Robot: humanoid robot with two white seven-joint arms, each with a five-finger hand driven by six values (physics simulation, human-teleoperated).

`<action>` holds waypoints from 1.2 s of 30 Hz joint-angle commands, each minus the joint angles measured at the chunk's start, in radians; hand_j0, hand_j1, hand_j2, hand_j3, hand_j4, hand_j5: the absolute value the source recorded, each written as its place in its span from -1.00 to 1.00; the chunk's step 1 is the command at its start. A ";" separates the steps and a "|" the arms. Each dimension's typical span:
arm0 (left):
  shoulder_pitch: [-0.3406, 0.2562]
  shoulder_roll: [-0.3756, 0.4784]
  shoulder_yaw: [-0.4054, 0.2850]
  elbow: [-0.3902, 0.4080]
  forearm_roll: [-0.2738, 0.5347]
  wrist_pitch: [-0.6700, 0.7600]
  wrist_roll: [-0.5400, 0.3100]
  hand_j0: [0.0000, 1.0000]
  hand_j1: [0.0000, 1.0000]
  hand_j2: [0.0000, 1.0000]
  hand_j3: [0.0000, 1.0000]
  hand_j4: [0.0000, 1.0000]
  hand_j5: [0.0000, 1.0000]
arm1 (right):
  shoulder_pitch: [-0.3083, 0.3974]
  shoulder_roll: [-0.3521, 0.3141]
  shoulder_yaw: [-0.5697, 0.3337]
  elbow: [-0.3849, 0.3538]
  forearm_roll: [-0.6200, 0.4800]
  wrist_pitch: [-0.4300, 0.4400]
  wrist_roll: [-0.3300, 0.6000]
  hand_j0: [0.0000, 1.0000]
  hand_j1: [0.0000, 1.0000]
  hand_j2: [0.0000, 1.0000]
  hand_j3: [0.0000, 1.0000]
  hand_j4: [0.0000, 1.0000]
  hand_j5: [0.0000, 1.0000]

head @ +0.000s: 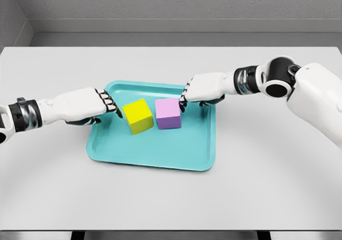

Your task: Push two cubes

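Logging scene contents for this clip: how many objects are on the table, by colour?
Yellow cube: 1
Purple cube: 1
Teal tray: 1
Total: 3, both cubes sitting on the tray.

I'm seeing a yellow cube (138,116) & lilac cube (169,113) on a teal tray (152,153); bench (171,197) showing pale grey; my white hands w/ black-jointed fingers (109,103).
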 commanded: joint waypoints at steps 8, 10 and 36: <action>-0.003 -0.009 0.003 0.005 0.007 0.002 0.000 0.39 0.39 0.39 0.39 0.39 0.39 | -0.002 0.016 -0.001 0.020 -0.003 0.002 0.000 0.28 0.28 0.28 0.28 0.28 0.28; -0.006 -0.010 0.005 0.004 0.007 0.002 0.000 0.39 0.39 0.39 0.39 0.39 0.39 | -0.002 0.016 -0.001 0.020 -0.003 0.002 0.000 0.28 0.28 0.28 0.28 0.28 0.28; -0.012 0.002 0.008 -0.015 0.019 0.002 -0.006 0.41 0.41 0.41 0.41 0.41 0.41 | 0.000 0.014 -0.001 0.024 -0.003 0.002 0.000 0.28 0.28 0.28 0.28 0.28 0.28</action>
